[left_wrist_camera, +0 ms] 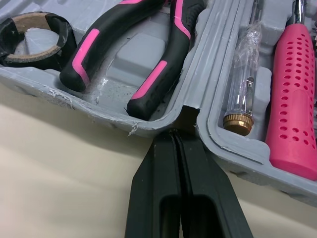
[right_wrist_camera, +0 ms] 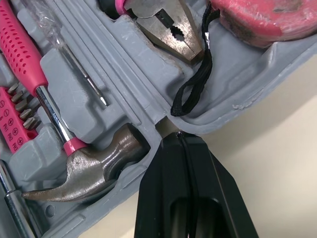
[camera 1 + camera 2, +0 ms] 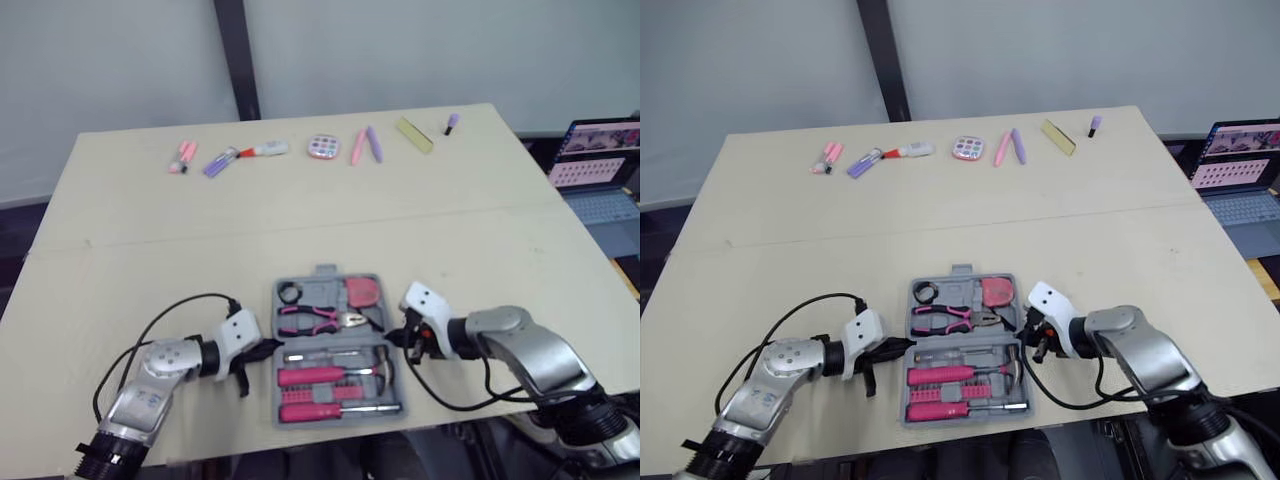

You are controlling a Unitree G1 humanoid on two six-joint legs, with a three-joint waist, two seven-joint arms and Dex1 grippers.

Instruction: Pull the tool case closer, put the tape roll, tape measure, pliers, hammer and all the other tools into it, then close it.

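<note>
1. Two grippers flank the tool case (image 3: 326, 272), one at each end of its hinge line. The case lies open and flat near the table's near edge, between the arms.
2. Left gripper (image 1: 174, 141): jaws pressed together, holding nothing, tip in the hinge notch on the case's left side. Right gripper (image 2: 181, 141): jaws likewise closed and empty, tip at the matching notch on the right.
3. The far half holds the tape roll (image 3: 290, 293), pliers (image 3: 320, 320) and tape measure (image 3: 362, 291). The near half holds the hammer (image 2: 89, 168), a pink screwdriver (image 3: 310, 377) and a bit rack (image 2: 15, 116). Loading looks done; closing is what's left.
4. Key relation: the hinge runs side to side, straight from one jaw tip to the other. Neither arm is clearly nearer. The fold must go across that line, far half toward the robot or near half away. Tips parked at the hinge give no leverage, so a gripper likely needs to get to an outer edge.
5. The tape measure's black strap (image 2: 195, 74) droops near the rim and could catch in the seam.
6. Surface: pale table (image 3: 150, 250), bare around the case. A row of pens and small items (image 3: 250, 152) lies well apart at the far edge. A laptop (image 3: 600, 170) sits off to the right.
</note>
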